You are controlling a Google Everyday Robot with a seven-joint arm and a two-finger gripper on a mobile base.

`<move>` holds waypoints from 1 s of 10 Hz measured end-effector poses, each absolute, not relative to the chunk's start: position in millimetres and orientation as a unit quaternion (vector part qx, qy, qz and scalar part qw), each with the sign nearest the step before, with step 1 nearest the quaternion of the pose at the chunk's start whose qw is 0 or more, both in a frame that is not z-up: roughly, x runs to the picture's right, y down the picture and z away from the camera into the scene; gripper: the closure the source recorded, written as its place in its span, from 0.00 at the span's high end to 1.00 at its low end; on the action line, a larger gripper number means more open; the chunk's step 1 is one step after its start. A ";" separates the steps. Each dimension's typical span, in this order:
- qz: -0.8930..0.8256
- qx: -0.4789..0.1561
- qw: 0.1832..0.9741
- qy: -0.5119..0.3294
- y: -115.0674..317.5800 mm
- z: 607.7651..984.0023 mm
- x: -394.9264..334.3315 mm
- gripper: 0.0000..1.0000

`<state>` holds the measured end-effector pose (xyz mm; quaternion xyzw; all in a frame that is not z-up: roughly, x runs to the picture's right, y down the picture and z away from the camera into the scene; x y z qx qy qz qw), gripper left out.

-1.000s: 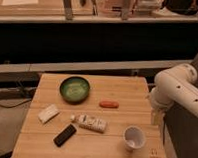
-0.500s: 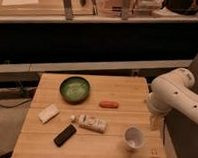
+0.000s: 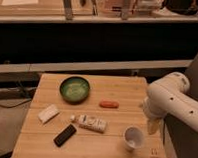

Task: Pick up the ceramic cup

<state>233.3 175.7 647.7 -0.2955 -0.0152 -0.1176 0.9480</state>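
This was the reaching step. Your gripper (image 3: 152, 127) hung just right of the cup (image 3: 133, 137), grip unclear. Next, you needed to move left and grab.

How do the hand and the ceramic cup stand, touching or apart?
Apart. The camera view shows the hand hanging just right of the ceramic cup, with a narrow strip of bare table showing between them.
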 end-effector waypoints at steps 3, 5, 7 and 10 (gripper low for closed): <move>-0.147 -0.296 0.944 -0.027 192.4 646.3 221.2 0.80; -0.161 -0.296 0.941 -0.032 196.8 648.8 216.0 0.80; -0.181 -0.294 0.938 -0.041 206.7 651.8 208.7 0.80; -0.206 -0.288 0.934 -0.052 210.3 653.7 206.8 0.80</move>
